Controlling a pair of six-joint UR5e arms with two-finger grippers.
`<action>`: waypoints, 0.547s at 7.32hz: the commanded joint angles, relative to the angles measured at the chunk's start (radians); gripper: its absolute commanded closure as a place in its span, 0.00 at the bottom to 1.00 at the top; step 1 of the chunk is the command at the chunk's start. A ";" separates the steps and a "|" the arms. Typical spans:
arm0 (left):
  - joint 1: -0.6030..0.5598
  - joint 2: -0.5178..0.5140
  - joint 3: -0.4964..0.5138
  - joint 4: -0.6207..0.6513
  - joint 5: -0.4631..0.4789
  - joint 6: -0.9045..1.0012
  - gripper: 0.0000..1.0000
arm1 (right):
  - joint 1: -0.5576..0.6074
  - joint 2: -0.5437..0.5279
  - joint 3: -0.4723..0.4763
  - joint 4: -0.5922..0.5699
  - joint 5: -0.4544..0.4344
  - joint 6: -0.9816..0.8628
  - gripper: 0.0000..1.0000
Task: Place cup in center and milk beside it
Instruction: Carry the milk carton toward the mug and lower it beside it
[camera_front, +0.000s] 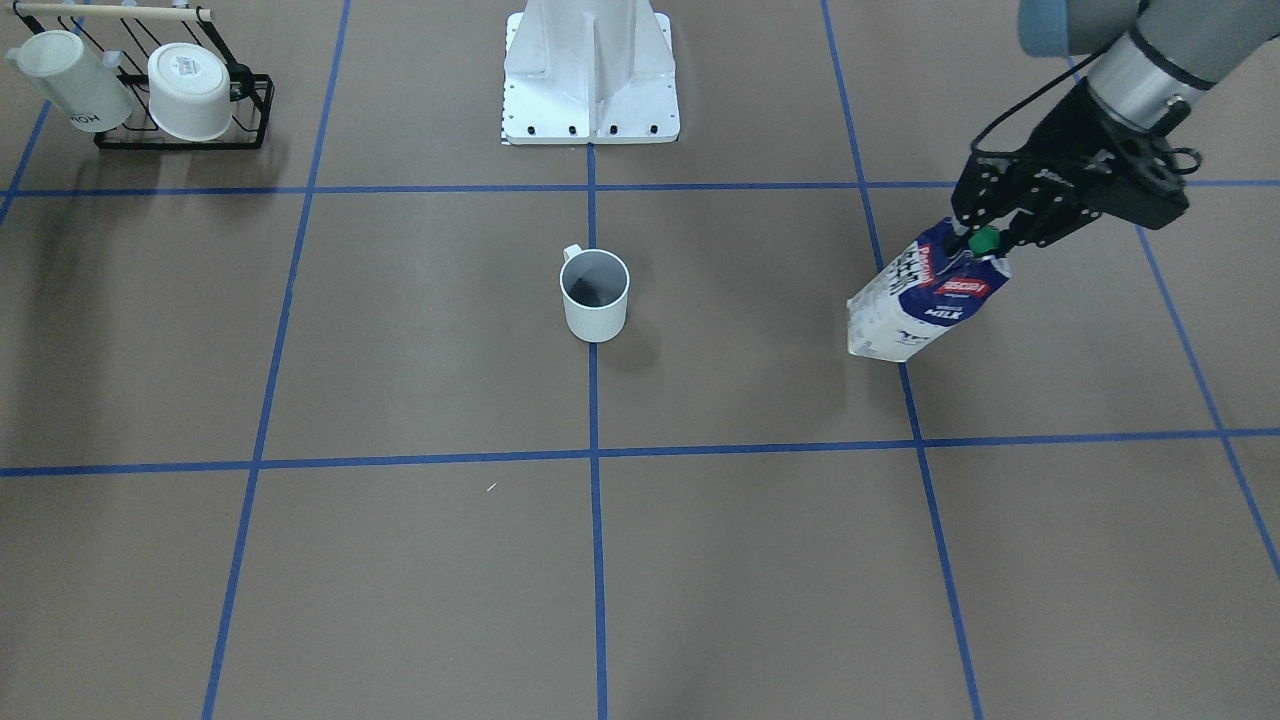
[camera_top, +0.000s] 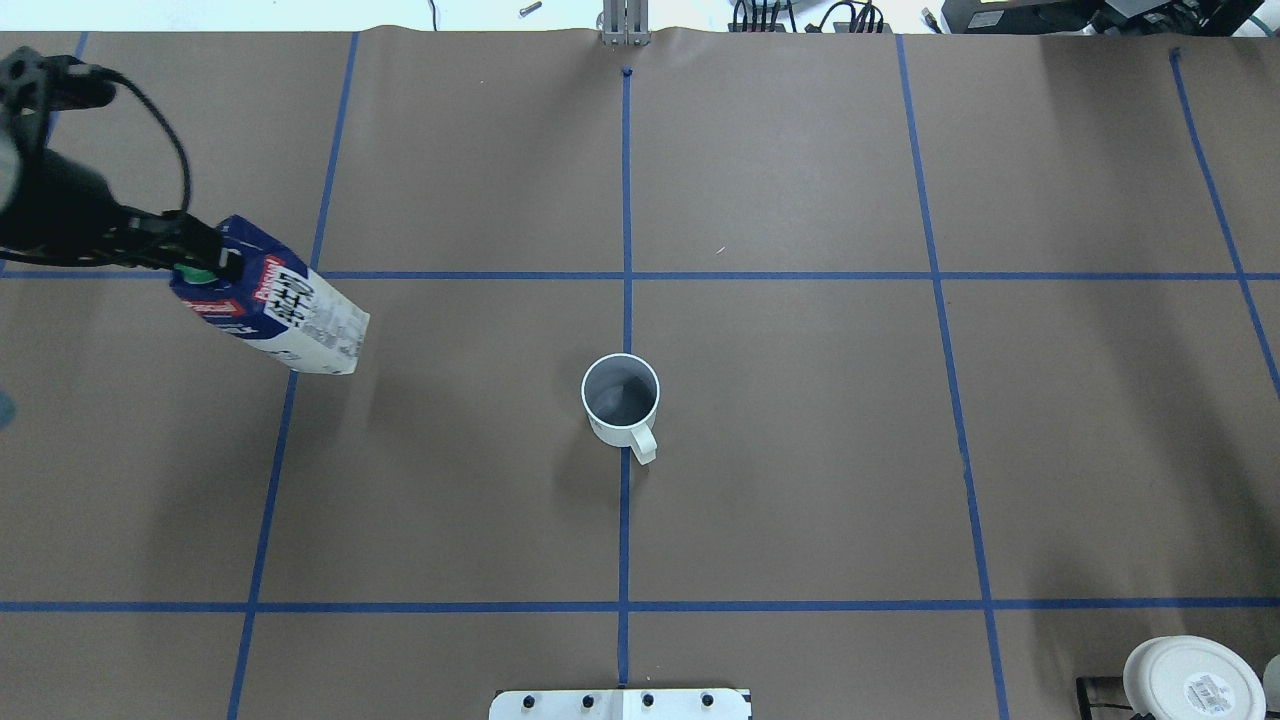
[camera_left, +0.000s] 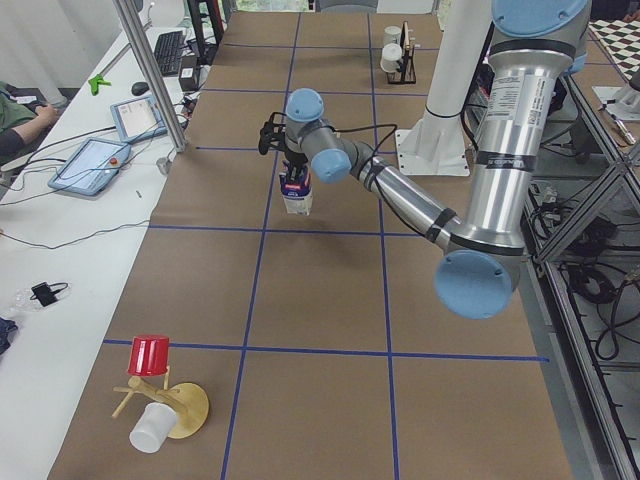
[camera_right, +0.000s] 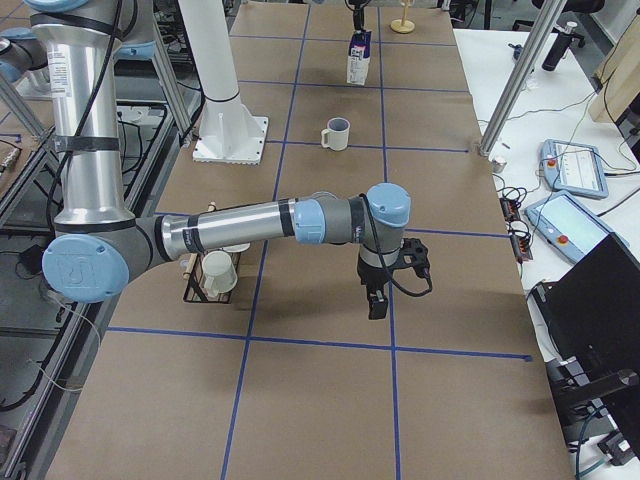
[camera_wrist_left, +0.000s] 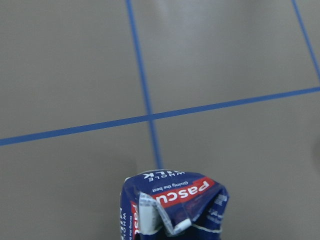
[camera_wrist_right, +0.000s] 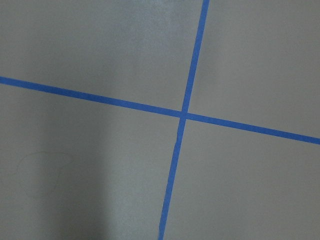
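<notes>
The cup (camera_front: 595, 300) is a plain white mug with a dark inside. It stands upright on the tape line that splits the center (camera_front: 430, 320), and also shows in the overhead view (camera_top: 620, 400). My left gripper (camera_front: 985, 240) is shut on the top of the milk (camera_front: 925, 305) by its green cap. It holds the navy and white carton over the tape line at the center's left edge (camera_top: 285, 315). The carton's base is clear of the table. My right gripper (camera_right: 378, 300) shows only in the exterior right view, over the table and far from both; open or shut I cannot tell.
A black rack (camera_front: 185, 95) with two white cups stands at the robot's right rear corner. The white robot base (camera_front: 590, 75) is behind the cup. A red cup (camera_left: 150, 355) and a wooden stand sit at the table's left end.
</notes>
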 joint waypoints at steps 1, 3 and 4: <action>0.176 -0.288 0.002 0.334 0.167 -0.122 1.00 | 0.001 -0.005 0.000 0.000 -0.002 0.000 0.00; 0.324 -0.399 0.058 0.375 0.299 -0.247 1.00 | 0.001 -0.006 -0.002 0.000 -0.005 0.001 0.00; 0.376 -0.448 0.102 0.375 0.343 -0.301 1.00 | 0.001 -0.006 -0.002 0.000 -0.006 0.001 0.00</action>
